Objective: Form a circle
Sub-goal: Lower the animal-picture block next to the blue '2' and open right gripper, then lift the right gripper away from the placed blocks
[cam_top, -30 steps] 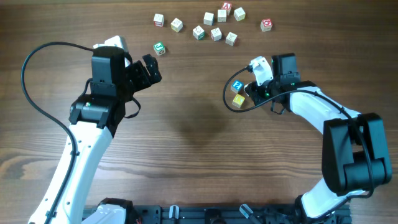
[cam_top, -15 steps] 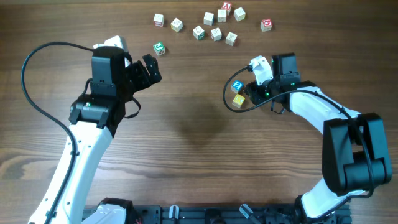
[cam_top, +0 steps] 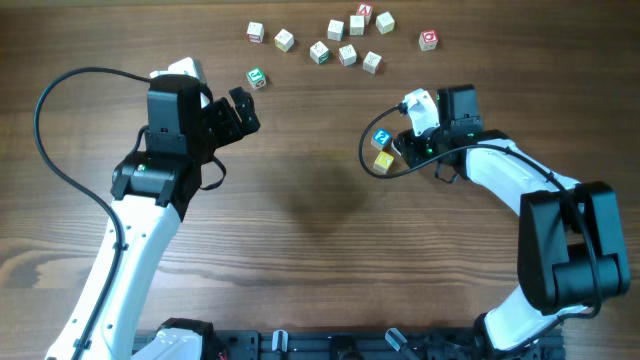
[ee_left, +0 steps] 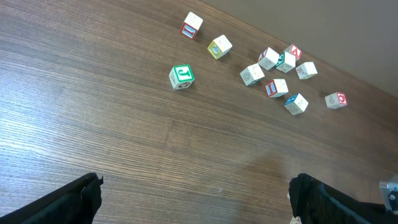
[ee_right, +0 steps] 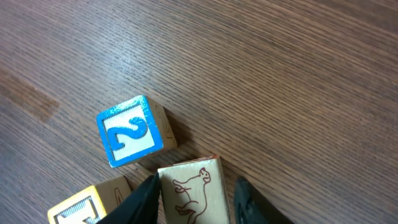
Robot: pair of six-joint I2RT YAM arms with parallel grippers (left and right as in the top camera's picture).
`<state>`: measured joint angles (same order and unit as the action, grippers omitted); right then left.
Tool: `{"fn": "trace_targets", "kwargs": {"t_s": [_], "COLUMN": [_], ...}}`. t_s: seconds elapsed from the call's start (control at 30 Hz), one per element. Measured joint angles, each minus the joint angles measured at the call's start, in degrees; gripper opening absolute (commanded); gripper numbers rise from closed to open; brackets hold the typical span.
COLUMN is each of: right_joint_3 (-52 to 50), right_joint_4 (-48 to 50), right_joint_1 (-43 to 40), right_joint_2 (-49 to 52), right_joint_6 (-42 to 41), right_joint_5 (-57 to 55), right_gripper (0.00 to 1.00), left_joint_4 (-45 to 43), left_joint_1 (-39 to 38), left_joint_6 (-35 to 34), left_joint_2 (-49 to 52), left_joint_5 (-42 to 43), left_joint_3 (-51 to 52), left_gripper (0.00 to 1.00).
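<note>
The left gripper (ee_left: 200,200) hangs wide open above the table (cam_top: 300,220). The right gripper (ee_right: 196,190) has narrow jaws flanking the cream cube (ee_right: 189,183), grip uncertain; the yellow cube (ee_right: 81,208) and blue cube (ee_right: 129,132) sit just beside it. Farther off, other cubes (cam_top: 347,55) lie scattered.

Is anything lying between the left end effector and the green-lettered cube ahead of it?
Nothing visible does. Only bare table lies between the open left end effector and the green-lettered cube; the other cubes sit farther off.
</note>
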<state>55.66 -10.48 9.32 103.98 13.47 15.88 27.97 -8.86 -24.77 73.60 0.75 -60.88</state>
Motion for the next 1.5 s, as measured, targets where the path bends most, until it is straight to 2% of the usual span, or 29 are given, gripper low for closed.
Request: {"fn": "trace_targets", "kwargs": {"t_s": [0.03, 0.13, 0.2, 0.27, 0.37, 0.43, 0.7, 1.5], "right_joint_3": [0.13, 0.87, 1.18, 1.51, 2.43, 2.47, -3.74, -3.91], "right_joint_4": [-0.28, -1.42, -2.38, -4.66, -10.4, -14.45, -6.78, -3.74], "right_joint_1": [0.0, 0.0, -0.04, -0.04, -0.04, -0.04, -0.04, -0.04], "right_joint_2": [-0.04, -1.36, -4.0, -6.97, -9.53, -9.55, -5.57, -2.86], "right_joint_6": [-0.22, -1.77, -4.39, -7.72, -12.74, -15.41, -21.07, -21.86], "right_joint_5": [-0.11, -1.14, -3.58, -6.47, -9.11, -9.94, -10.95, 0.44], "right_gripper": [0.53, 0.53, 0.39, 0.16, 0.12, 0.05, 0.04, 0.04], "left_joint_4": [0.0, 0.02, 0.04, 0.11, 0.11, 0.15, 0.81, 1.68], "left_joint_1": [0.0, 0.0, 0.0, 0.0, 0.0, 0.0, 0.0, 0.0], "left_joint_6": [0.0, 0.0, 0.0, 0.0, 0.0, 0.0, 0.0, 0.0], "left_joint_2": [0.0, 0.0, 0.0, 0.0, 0.0, 0.0, 0.0, 0.0], "left_joint_5": [0.0, 0.0, 0.0, 0.0, 0.0, 0.0, 0.0, 0.0], "left_joint_3": [0.0, 0.0, 0.0, 0.0, 0.0, 0.0, 0.0, 0.0], "left_gripper": [1.0, 1.0, 1.0, 1.0, 1.0, 1.0, 1.0, 1.0]}}
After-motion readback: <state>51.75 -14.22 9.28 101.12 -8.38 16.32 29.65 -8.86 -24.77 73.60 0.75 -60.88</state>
